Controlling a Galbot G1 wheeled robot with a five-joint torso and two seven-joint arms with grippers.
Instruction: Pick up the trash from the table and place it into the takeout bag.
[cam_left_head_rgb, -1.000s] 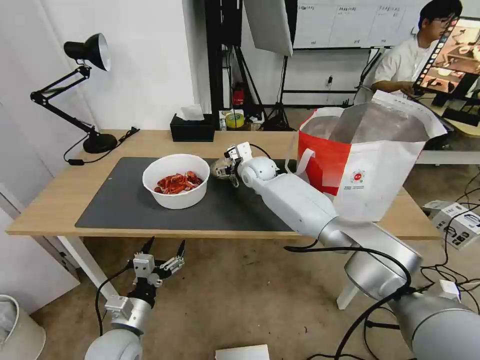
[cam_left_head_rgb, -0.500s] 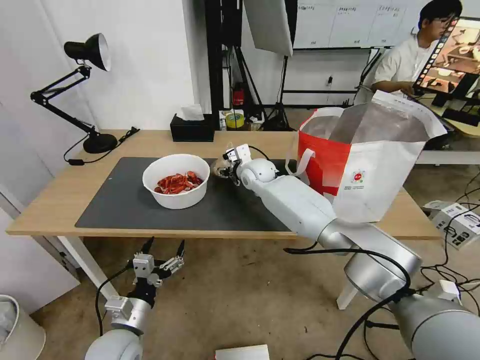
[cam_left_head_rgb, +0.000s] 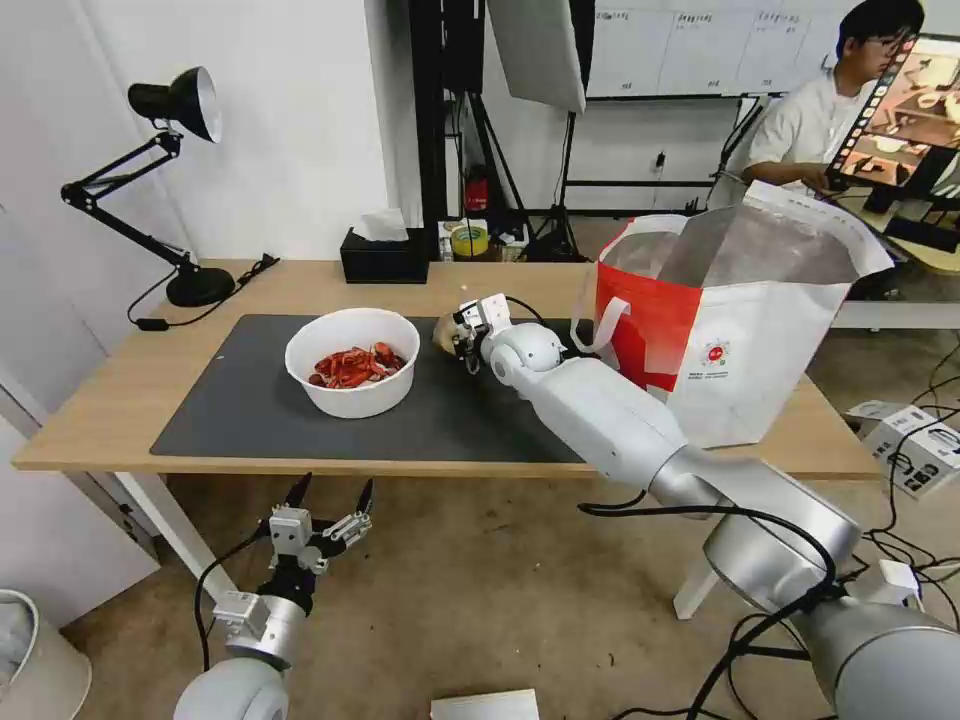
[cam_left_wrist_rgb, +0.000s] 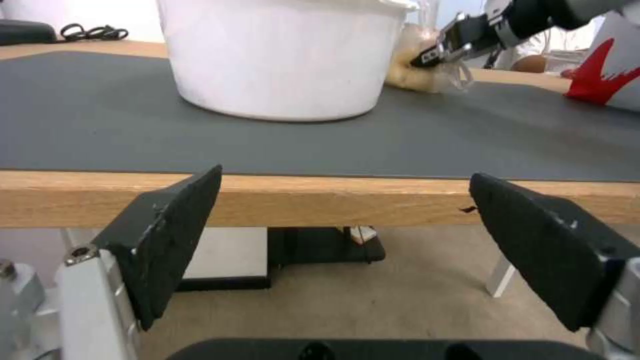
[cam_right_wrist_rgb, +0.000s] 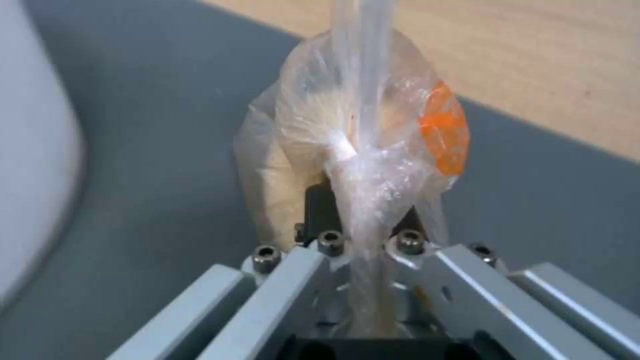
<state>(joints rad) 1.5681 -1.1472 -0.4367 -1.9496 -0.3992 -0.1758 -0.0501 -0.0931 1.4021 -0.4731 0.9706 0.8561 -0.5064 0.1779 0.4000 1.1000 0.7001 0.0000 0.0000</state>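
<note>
- Trash in the form of a knotted clear bag (cam_right_wrist_rgb: 353, 150) with a beige lump inside is clamped in the right claw (cam_left_head_rgb: 460, 335); the fingers are pinched together on the twisted plastic just under the knot.
- An orange patch shows on one side of that clear bag, and its tail of plastic runs back between the claw's metal links.
- In the left wrist view the lump sits at the dark grey mat (cam_left_head_rgb: 240, 400), beside the white bowl (cam_left_head_rgb: 352, 360); whether it is touching the mat cannot be told.
- That bowl stands on the mat and holds red crayfish shells (cam_left_head_rgb: 352, 365).
- On the far side of the right arm, the takeout bag (cam_left_head_rgb: 740, 330) stands open on the surface (cam_left_head_rgb: 110, 400), its foil lining showing.
- Below the near edge of the surface, the left claw (cam_left_head_rgb: 328, 497) hangs idle, its black pads (cam_left_wrist_rgb: 173, 235) spread wide apart and holding nothing.
</note>
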